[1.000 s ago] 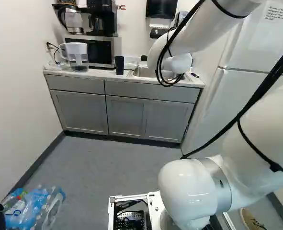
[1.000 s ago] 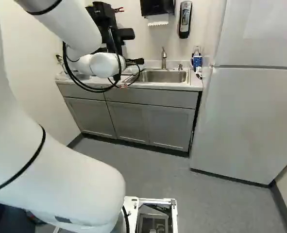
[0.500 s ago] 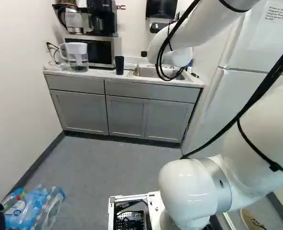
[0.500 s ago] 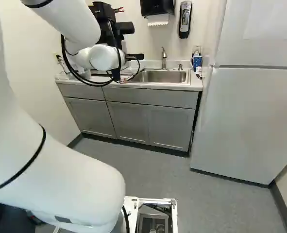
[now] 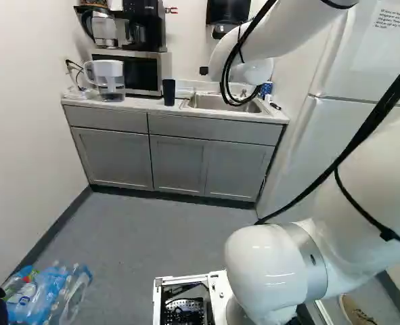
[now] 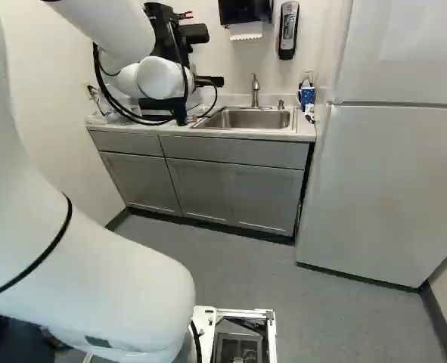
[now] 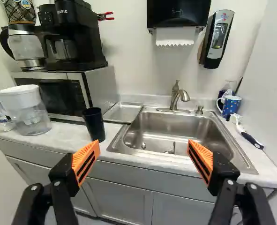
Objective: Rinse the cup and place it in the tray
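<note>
Cup (image 7: 94, 123), black and tapered, stands upright on the surface (image 7: 65, 140), ahead of the hand (image 6: 184, 115), just past the finger on the pitcher side. Hand's fingers are well apart, orange pads (image 7: 86, 160) facing each other with nothing gripped. Cup touches neither finger.

Metal tray (image 7: 123, 112): ahead of the hand, a little beyond the cup, between microwave (image 7: 101, 86) and sink (image 7: 175, 124) (shallow thing, easy to miss beside that deep basin). Sink lies ahead of the gap between the fingers, reaching past the far finger. Faucet (image 7: 175, 96) at its back edge, farther from the hand.

Pitcher (image 7: 28, 110), clear with white top, farther out than the cup on that same side of the hand. Coffee maker (image 7: 72, 37) on the microwave, higher up.

Opposite side of the hand, beyond the sink: blue patterned mug (image 7: 231, 106), brush (image 7: 251, 139) near it. Paper towel dispenser (image 7: 178, 13) and soap dispenser (image 7: 218, 37) on the wall, ahead of the hand and above the faucet.
</note>
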`<state>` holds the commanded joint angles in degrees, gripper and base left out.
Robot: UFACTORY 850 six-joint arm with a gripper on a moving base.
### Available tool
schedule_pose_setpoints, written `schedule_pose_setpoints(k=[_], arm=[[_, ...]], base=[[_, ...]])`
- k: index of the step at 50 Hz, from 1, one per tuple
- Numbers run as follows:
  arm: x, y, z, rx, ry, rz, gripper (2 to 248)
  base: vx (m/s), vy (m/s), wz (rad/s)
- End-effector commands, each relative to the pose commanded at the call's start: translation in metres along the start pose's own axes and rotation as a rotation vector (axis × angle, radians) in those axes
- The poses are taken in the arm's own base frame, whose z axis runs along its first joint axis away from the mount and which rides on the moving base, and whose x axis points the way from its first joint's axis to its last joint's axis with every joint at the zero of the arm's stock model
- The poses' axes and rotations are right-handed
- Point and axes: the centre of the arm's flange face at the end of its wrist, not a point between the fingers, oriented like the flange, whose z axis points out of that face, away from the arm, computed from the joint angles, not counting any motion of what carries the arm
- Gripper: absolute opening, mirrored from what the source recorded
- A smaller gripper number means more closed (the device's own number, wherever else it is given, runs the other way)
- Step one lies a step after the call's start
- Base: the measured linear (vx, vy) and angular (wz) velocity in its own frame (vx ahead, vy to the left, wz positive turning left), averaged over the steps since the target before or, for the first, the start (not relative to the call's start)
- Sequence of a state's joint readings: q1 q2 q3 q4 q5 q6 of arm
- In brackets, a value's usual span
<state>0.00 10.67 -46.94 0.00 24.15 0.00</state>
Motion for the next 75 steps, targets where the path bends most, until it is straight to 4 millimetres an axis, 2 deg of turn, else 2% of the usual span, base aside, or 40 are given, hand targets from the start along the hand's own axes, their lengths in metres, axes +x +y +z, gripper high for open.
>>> schedule_pose_setpoints(k=[44, 75], arm=[[0.043, 0.000, 0.000, 0.000, 0.022, 0.000, 247], [0.043, 0.000, 0.000, 0.000, 0.022, 0.000, 247]], base=[[0.000, 0.000, 0.000], [0.000, 0.000, 0.000]])
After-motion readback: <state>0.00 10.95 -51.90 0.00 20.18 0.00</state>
